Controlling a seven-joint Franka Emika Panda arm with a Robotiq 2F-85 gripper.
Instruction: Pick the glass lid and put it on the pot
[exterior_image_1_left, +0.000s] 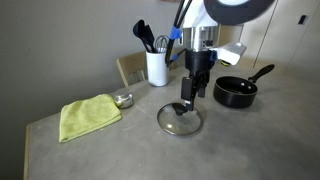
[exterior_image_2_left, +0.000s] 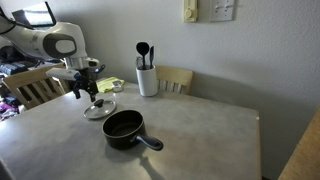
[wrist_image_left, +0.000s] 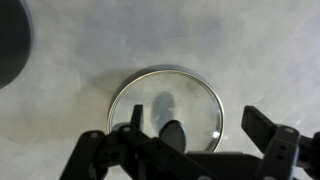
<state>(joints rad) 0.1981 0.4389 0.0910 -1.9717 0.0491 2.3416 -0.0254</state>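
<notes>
Wrist view: the end effector (wrist_image_left: 178, 140), jaws spread wide and empty, hangs directly above the glass lid (wrist_image_left: 165, 100) lying flat on the desk (wrist_image_left: 250, 50).

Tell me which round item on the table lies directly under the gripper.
The glass lid, the one flat transparent disc. The black pot, the small metal bowl and the white utensil holder stand off to the sides.

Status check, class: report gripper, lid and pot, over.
Gripper open above round transparent glass lid, black knob. Lid flat on table. Small black saucepan uncovered, nothing between.
</notes>
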